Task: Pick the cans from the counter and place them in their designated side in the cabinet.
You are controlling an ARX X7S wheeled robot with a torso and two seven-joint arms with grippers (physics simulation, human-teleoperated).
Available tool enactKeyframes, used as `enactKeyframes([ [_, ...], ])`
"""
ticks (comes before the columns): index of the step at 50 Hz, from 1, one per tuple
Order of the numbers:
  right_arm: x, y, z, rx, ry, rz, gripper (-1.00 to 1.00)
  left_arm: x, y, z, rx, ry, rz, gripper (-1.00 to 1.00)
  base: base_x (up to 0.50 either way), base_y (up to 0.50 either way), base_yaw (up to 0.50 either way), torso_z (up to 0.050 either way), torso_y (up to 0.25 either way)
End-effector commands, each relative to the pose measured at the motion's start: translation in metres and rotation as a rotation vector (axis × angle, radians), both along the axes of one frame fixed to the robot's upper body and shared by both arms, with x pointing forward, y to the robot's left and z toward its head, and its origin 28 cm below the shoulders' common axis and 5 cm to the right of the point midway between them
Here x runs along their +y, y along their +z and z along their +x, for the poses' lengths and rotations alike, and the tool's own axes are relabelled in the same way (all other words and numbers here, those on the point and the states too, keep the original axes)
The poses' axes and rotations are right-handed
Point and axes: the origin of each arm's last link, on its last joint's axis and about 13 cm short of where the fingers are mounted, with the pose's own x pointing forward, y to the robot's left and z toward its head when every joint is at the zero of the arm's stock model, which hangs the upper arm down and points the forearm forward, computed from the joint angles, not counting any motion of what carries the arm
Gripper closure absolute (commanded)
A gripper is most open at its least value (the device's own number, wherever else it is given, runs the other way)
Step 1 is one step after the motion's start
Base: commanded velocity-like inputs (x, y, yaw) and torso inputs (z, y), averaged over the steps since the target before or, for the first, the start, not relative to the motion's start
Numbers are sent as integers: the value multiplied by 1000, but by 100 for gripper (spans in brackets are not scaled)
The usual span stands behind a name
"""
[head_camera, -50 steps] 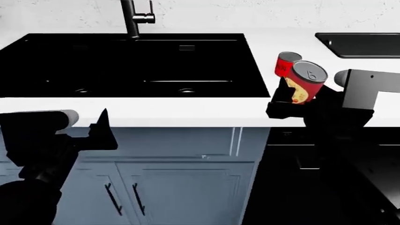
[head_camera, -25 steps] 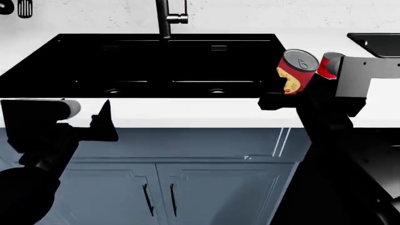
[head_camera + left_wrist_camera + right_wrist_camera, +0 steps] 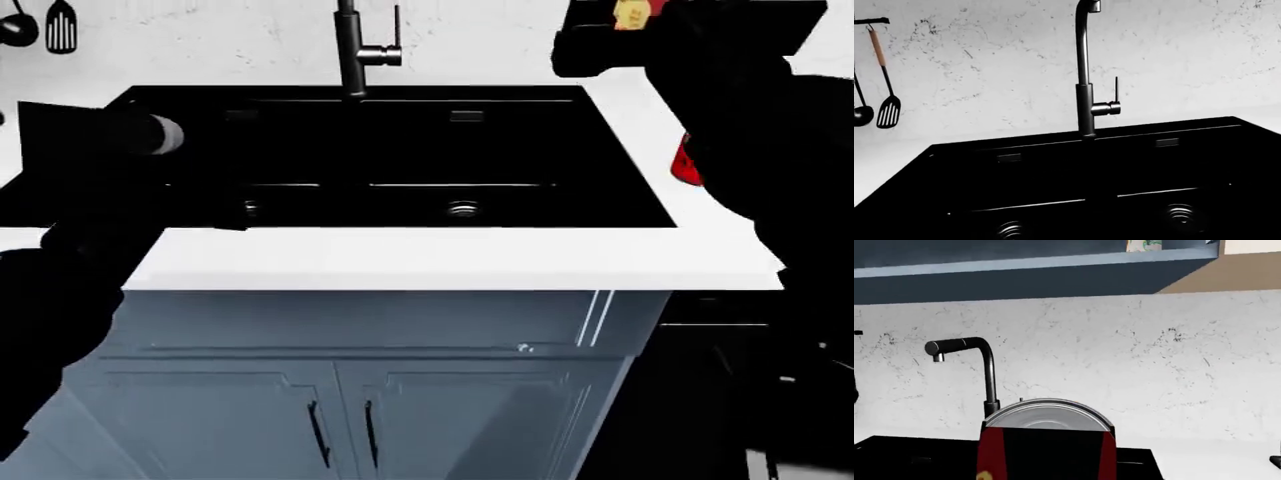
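My right gripper [image 3: 621, 28] is raised at the top right of the head view and is shut on a red-labelled can [image 3: 630, 10], of which only a yellow patch shows there. In the right wrist view this can [image 3: 1047, 417] shows its silver top and red sides, with a black finger [image 3: 1047, 460] across its front. A second red can [image 3: 686, 165] stands on the white counter [image 3: 441, 260], mostly hidden behind my right arm. The blue-grey upper cabinet [image 3: 1021, 265] hangs above the wall. My left gripper [image 3: 220, 200] hovers over the sink's left side, its fingers lost against the black.
A black double sink [image 3: 400, 140] with a tall dark faucet [image 3: 354, 50] fills the middle of the counter. A ladle and a slotted spatula [image 3: 887, 110] hang on the wall at the left. Blue-grey base cabinet doors [image 3: 347, 420] lie below the counter's front edge.
My right arm has lifted the can from counter height to the top of the head view. My left arm has risen over the sink. The head view has shifted.
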Motion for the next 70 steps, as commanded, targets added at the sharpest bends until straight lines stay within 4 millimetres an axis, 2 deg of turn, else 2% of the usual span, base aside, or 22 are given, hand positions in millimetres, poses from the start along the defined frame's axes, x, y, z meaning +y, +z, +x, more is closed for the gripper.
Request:
enactKeyframes([
  [1,-1,93,14,-92,5,-40,100,11,37,35,5,-9,50,-100,0,0,0,50,0],
  [5,0,129,25,-120,11,-39,100,17,56,47,20,-57,69,-100,0,0,0,50,0],
  [11,-2,172,40,-152,-3,-61,100,17,79,57,27,-113,93,-100,0,0,0,50,0],
  [15,0,187,45,-161,-16,-78,100,18,87,65,41,-148,124,-100,0,0,0,50,0],
  [20,3,201,34,-177,-36,-96,100,23,106,71,37,-184,153,-100,0,0,0,50,0],
  [23,6,209,27,-184,-30,-93,100,26,110,73,48,-193,159,-100,0,0,0,50,0],
  [34,14,218,18,-173,-63,-89,100,33,112,78,102,-225,167,-100,0,0,0,50,0],
  [44,16,218,14,-116,-120,-78,100,39,110,83,159,-230,182,-100,0,0,0,50,0],
  [48,16,218,14,-116,-120,-78,100,44,116,85,190,-248,188,-100,0,0,0,50,0],
  [59,16,218,14,-116,-120,-78,100,72,141,71,248,-331,232,-100,0,0,0,7,0],
  [70,16,218,14,-116,-120,-78,100,95,147,68,237,-254,228,-100,0,0,0,0,0],
])
